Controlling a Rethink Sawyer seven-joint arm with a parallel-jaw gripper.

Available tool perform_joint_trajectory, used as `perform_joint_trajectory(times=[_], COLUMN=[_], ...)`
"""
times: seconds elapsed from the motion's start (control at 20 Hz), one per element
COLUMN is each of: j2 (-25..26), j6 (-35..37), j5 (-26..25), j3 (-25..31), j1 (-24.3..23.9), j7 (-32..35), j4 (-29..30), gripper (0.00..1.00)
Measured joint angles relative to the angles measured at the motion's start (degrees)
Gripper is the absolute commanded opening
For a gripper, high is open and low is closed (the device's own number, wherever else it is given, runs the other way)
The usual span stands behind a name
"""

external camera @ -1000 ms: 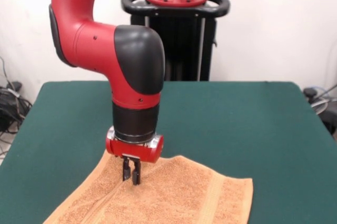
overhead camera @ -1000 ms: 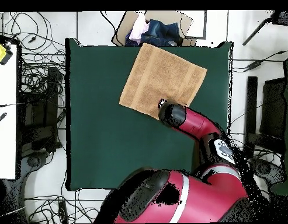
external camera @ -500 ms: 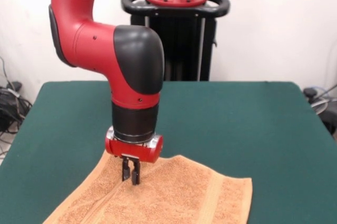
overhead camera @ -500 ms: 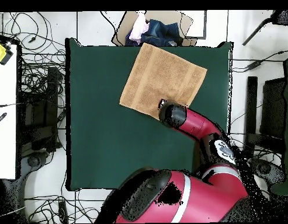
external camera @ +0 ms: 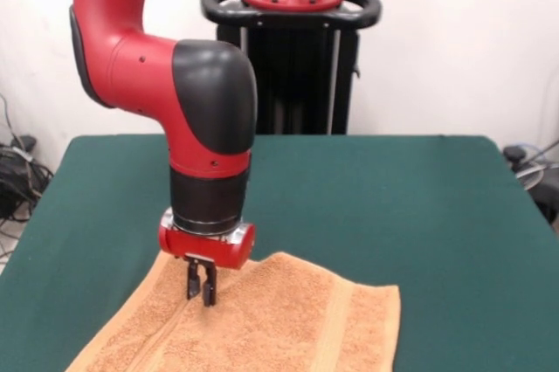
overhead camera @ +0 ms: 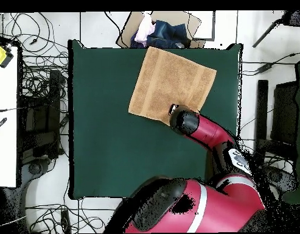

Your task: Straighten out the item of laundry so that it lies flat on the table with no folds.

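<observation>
The gripper (external camera: 202,289) is clenched on the towel (external camera: 279,324) near its far edge; most cloth lies toward the counter (external camera: 393,206) front.

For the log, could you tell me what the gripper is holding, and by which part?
The gripper is shut on the towel, pinching the cloth just inside its far edge, by a woven band.

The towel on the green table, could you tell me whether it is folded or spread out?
Spread out: the towel lies as one flat sheet in the overhead view, with no folded-over corner visible.
</observation>
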Motion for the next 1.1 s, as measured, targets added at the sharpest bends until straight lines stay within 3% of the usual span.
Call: perform_joint_trajectory(times=[1.1], j2=[-1.0], j6=[-1.2], j5=[0.0], j3=[-1.3], j1=[-0.7], j7=[0.0], j4=[1.9], gripper=[0.0])
